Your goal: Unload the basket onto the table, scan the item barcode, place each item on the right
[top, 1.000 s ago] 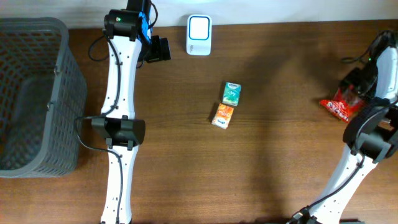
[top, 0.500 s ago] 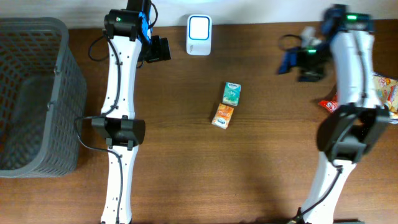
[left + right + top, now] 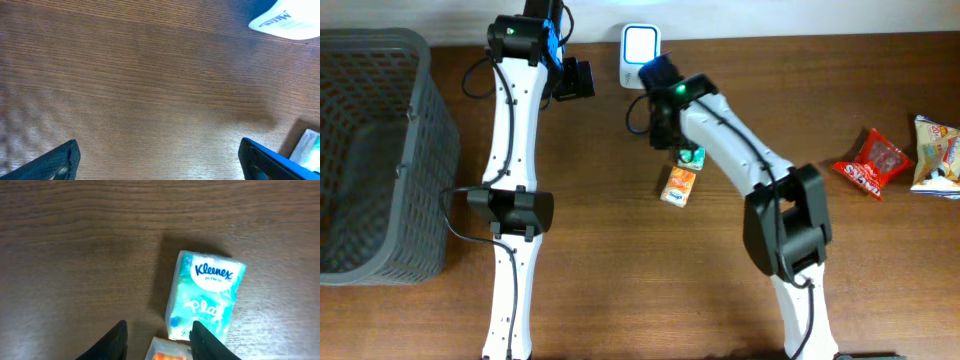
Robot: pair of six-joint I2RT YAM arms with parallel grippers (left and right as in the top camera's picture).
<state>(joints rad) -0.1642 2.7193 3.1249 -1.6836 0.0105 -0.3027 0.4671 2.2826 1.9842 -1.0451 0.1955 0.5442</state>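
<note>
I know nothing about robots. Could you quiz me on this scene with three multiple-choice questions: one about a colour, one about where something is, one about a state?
1. What colour is the basket?
A. Red
B. Grey
C. Yellow

2. Where is the Kleenex pack?
A. In the basket
B. On the table beside the orange pack
C. Hanging in the air

3. How are the left fingers?
A. Wide open, empty
B. Shut on the orange pack
C. Shut on a pen

Answers: 1 B, its mesh walls are grey; 2 B, it lies flat on the wood by the orange pack; 3 A, they stand far apart with nothing gripped.
</note>
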